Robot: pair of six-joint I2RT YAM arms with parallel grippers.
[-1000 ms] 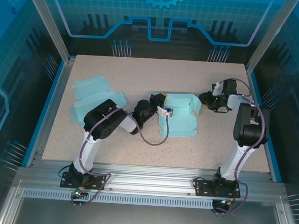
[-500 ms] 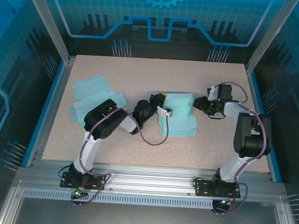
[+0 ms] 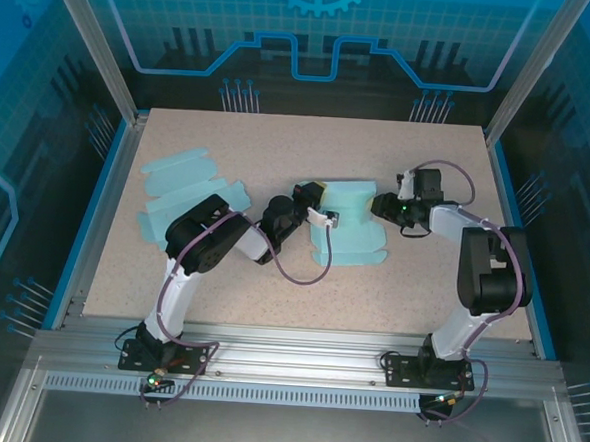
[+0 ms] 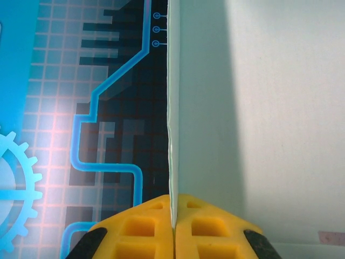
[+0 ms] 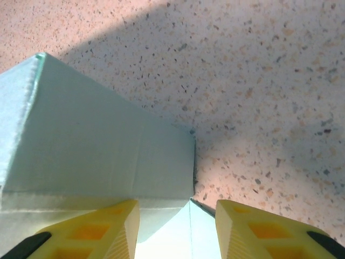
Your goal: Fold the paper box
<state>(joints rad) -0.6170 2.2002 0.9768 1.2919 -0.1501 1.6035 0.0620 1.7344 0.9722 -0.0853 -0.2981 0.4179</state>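
The light-blue paper box (image 3: 354, 237) lies half folded in the middle of the table. My left gripper (image 3: 327, 219) is shut on its back wall. In the left wrist view the yellow fingertips (image 4: 173, 224) pinch the thin edge of that upright panel (image 4: 259, 108). My right gripper (image 3: 378, 206) is at the box's right end, up against a raised flap. In the right wrist view its jaws (image 5: 177, 216) stand apart, with a corner of the box (image 5: 97, 145) between them touching neither yellow finger (image 5: 102, 232).
Flat light-blue box blanks (image 3: 182, 189) lie at the left of the speckled table (image 3: 271, 290), beside the left arm. Blue rails and metal posts border the table on both sides.
The right gripper has moved left from the table's right side up to the box, and the box's right flap, which stuck outward, now stands against the box. The left gripper has stayed put.
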